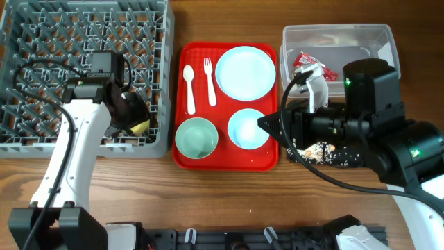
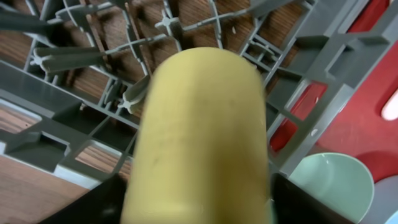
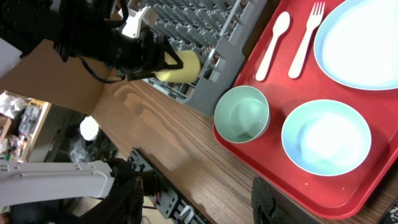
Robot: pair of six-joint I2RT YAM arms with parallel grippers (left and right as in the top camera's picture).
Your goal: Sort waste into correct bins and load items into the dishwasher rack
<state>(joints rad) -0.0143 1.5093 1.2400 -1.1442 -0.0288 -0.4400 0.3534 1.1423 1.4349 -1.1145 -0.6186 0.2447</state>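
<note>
Wood-topped table (image 1: 229, 194), rack (image 1: 41, 42) at far left: the left claw (image 1: 135, 119), opening around the yellow cup (image 2: 199, 137), is letting it go between near-right pegs (image 2: 132, 99).

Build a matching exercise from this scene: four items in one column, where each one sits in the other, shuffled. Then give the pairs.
Items
1. yellow cup
2. red wrapper
3. white spoon
4. green bowl

Places
A. on the red tray, beside the white fork
B. inside the clear tub
C. upright at the red tray's corner next to the grey rack
D. being released by the left claw at the grey rack's edge

Pairs: 1-D, 2-B, 3-A, 4-C
</note>
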